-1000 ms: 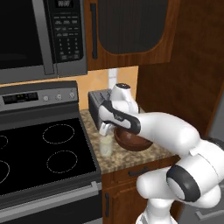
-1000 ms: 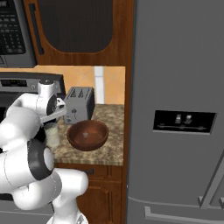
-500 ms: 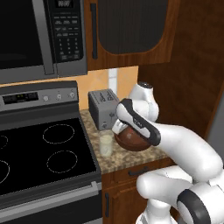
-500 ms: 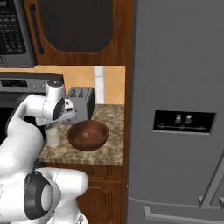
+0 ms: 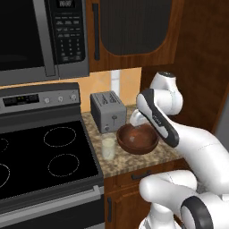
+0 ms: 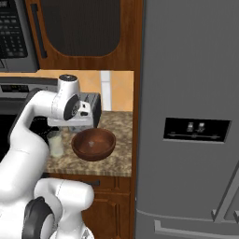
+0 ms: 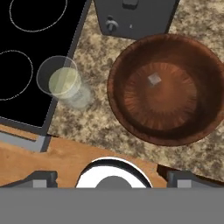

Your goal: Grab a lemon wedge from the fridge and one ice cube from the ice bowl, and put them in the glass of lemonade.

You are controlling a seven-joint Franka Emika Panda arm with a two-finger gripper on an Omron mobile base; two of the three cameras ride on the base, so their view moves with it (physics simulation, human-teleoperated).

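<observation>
A: We have our gripper (image 6: 92,122) above the wide, glossy reddish-brown ice bowl (image 7: 165,89), jaws spread wide apart and holding nothing, presumably so they can drop around the cube.

B: In the hand view one small pale ice cube (image 7: 153,79) lies near the bowl's middle. The small clear tumbler of pale lemonade (image 7: 64,82) stands at nine o'clock from the bowl, on the speckled granite table (image 7: 99,114) beside the black cooktop (image 7: 26,52).

A: We judge the tall grey steel fridge (image 6: 186,116), closed, is for later.
</observation>
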